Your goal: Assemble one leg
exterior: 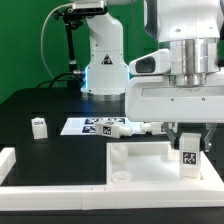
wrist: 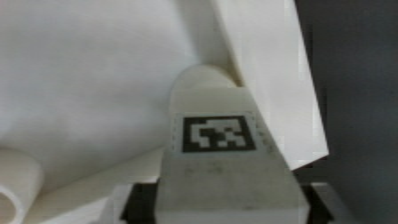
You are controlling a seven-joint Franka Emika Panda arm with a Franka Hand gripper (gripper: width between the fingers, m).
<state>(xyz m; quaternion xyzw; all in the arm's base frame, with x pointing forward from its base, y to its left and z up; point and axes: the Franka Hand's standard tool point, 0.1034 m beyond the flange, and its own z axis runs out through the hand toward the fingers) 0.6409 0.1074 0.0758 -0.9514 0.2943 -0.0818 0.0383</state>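
Observation:
My gripper [exterior: 187, 150] is shut on a white leg [exterior: 187, 157] with a black-and-white tag on its side. It holds the leg upright over the right end of the large white tray-like panel [exterior: 140, 165]. In the wrist view the leg [wrist: 221, 150] runs out between my two dark fingers [wrist: 150, 200], its far end inside the panel's raised wall [wrist: 258, 70]. A second leg [exterior: 38, 126] lies end-on on the black table at the exterior view's left. A third leg [exterior: 137, 128] lies on its side next to the marker board.
The marker board [exterior: 92, 127] lies flat on the black table behind the panel. The robot's white base [exterior: 100, 60] stands at the back. A white rail [exterior: 8, 160] sits at the exterior view's left edge. A round white socket rim [wrist: 15, 180] shows on the panel.

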